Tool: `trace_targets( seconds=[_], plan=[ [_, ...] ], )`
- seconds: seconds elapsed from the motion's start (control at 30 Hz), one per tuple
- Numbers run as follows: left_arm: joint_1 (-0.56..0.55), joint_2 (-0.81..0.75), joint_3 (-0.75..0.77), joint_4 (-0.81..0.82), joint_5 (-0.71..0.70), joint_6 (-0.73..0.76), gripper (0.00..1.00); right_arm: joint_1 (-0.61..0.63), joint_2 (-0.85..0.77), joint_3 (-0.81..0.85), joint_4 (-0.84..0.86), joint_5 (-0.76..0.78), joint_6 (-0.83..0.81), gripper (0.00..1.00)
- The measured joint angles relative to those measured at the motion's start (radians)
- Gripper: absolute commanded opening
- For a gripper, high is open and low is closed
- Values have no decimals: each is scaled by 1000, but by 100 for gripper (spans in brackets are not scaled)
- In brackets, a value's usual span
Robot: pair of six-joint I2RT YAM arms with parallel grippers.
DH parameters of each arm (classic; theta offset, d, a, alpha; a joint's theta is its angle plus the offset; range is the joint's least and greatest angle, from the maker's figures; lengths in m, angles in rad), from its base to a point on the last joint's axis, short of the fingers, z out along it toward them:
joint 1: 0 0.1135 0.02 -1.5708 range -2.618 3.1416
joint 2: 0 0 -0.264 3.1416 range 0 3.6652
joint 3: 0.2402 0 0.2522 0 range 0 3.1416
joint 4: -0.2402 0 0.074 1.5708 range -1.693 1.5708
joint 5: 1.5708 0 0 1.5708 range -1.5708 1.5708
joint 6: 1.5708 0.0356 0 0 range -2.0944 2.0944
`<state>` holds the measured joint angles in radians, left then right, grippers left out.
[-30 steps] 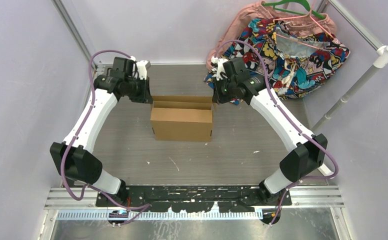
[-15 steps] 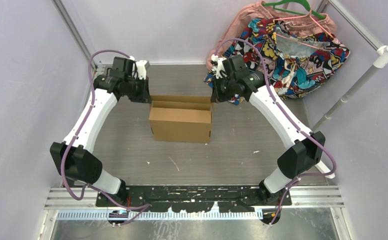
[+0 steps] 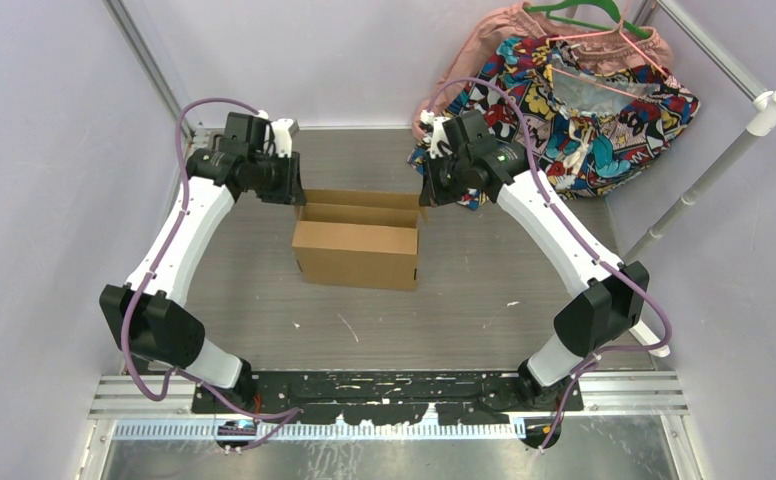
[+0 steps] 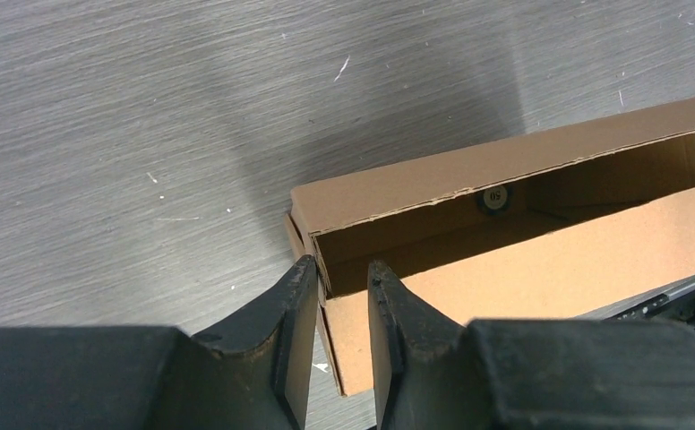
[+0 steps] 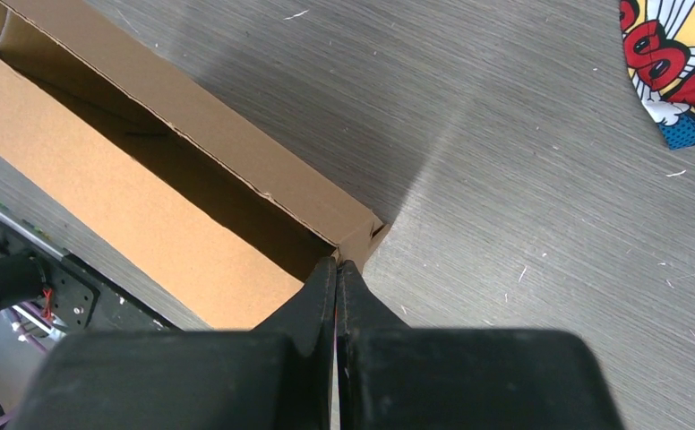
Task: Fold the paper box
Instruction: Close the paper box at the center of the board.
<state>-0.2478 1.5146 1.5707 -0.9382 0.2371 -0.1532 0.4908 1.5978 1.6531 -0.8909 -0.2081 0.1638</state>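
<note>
Paper box [image 3: 356, 250] sits mid-frame in the top view on the table [image 3: 484, 290], still open along its upper side. Your left gripper [image 4: 339, 273] is at the box's left end with its fingers slightly apart, straddling the end wall; can't tell if they touch it. Your right gripper [image 5: 337, 266] is at the right end, fingers pressed together, tips against the corner. Comic-print cloth [image 3: 604, 110] lies upper right.

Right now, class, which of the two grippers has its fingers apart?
The left gripper: a gap shows between its fingers, while the right gripper has its fingers pressed together.
</note>
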Motion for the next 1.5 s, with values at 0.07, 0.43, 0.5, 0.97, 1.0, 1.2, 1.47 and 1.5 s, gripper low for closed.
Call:
trace_targets(
  seconds=[0.07,0.43,0.5,0.97,1.0,1.2,1.47,1.5],
  plan=[
    [0,0,0,0,-3,-1,28,0,0,0,0,0,0,1],
    [-2,-30,0,2,-38,-16,31,5,0,-4,10,-11,0,1],
    [-2,-42,0,2,-46,-23,27,5,0,-5,13,-14,0,1],
    [-2,-66,0,7,-108,-47,15,6,0,-14,24,-21,0,1],
    [-2,-72,0,7,-114,-49,22,6,0,-15,24,-23,0,1],
    [-2,-129,0,14,-137,-57,24,6,0,-16,24,-31,0,1],
    [-2,-156,0,9,-82,-91,11,6,0,-21,31,-32,0,1],
    [-2,-158,0,6,-64,-103,11,6,0,-21,31,-32,0,1]
  ],
)
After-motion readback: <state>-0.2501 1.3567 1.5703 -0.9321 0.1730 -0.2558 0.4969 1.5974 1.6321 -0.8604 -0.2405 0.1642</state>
